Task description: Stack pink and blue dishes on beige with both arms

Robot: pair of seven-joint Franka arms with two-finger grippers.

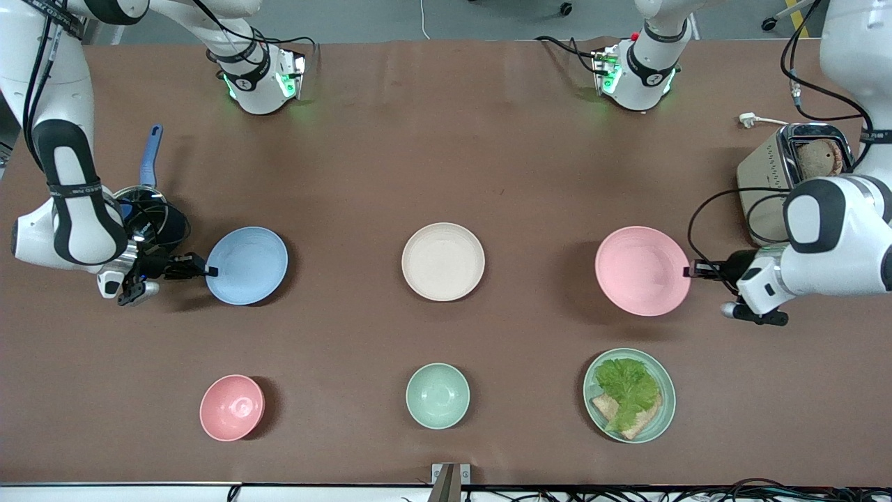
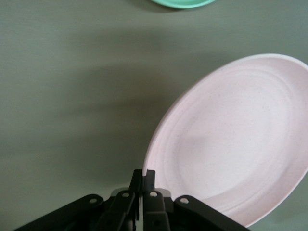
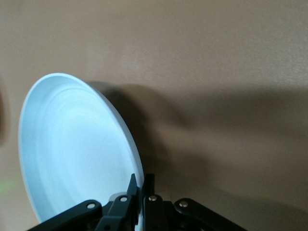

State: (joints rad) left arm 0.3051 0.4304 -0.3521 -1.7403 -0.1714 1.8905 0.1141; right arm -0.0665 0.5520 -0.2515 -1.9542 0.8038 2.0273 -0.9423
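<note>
Holding a plate by the rim in each gripper, I am at the carry stage: both dishes look gripped and neither is yet on the beige plate [image 1: 442, 261], which lies bare in the middle of the table. My right gripper [image 1: 207, 270] is pinched on the edge of the blue plate [image 1: 247, 265] toward the right arm's end of the table; the right wrist view shows its fingers [image 3: 148, 190] closed thin on the rim [image 3: 139, 180] with the plate [image 3: 72, 149] tilted and a shadow under it, but I judge it not yet lifted clear of the table. My left gripper [image 1: 690, 270] is likewise clamped on the rim of the pink plate [image 1: 641, 270] toward the left arm's end, and the left wrist view shows that plate [image 2: 236, 144] tipped up over its own shadow. Nearer the front camera sit a pink bowl [image 1: 232, 407], a mint bowl [image 1: 437, 395] and a mint plate with lettuce and bread [image 1: 629, 395], none of them in my way. Next I judge one arm should go first: carry its plate over the beige one, level it, lower it and let go, then back out before the second arm comes in, so the two do not meet over the centre. A rim pinch is a weak hold, so I would move slowly.
</note>
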